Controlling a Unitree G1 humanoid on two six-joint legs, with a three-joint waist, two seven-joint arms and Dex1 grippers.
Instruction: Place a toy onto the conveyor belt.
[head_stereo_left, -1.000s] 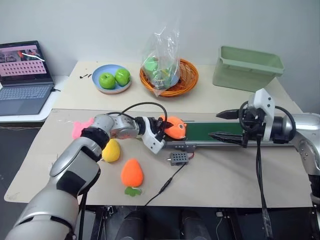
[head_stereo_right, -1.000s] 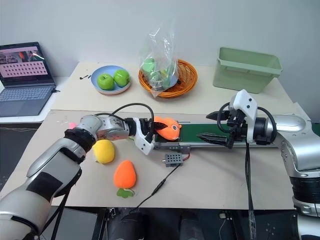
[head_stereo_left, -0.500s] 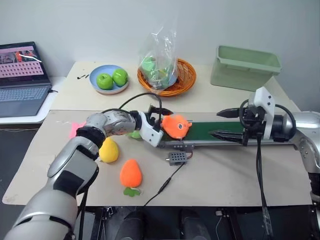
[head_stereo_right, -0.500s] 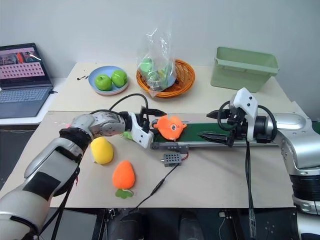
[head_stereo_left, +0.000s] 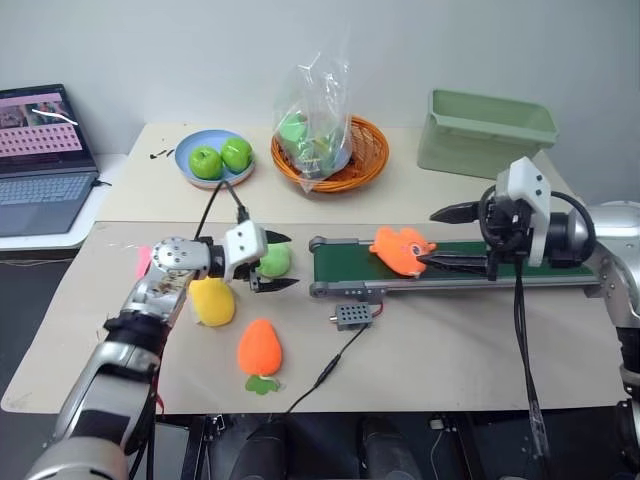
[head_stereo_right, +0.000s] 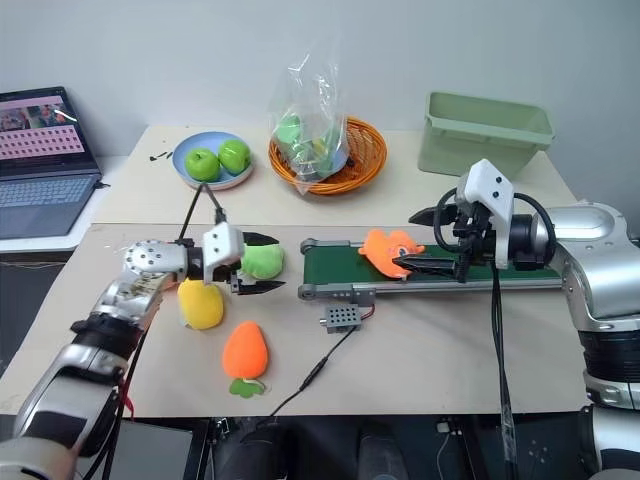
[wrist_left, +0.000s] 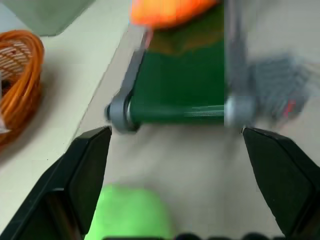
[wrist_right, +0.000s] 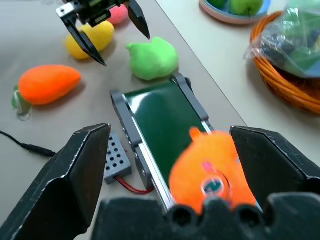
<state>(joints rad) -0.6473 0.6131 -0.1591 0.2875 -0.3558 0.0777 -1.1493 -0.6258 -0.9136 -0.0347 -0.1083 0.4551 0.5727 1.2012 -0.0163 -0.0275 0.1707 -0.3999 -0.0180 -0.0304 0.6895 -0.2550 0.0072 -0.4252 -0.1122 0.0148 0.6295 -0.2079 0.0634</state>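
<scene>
Beige worktop carries one conveyor belt, with one orange toy lying on its green band, just ahead of the right jaws, which stand wide apart and grip nothing. Left jaws are spread wide and empty too, a green plush between their fingertips, untouched as far as shows. Beside them lie one yellow plush and one carrot plush. Two green apples sit in one blue bowl.

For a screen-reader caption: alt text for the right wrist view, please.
An orange toy lies on the green conveyor belt between the right gripper's open fingers. Beyond the belt's end, the open left gripper hovers by a green plush.
</scene>
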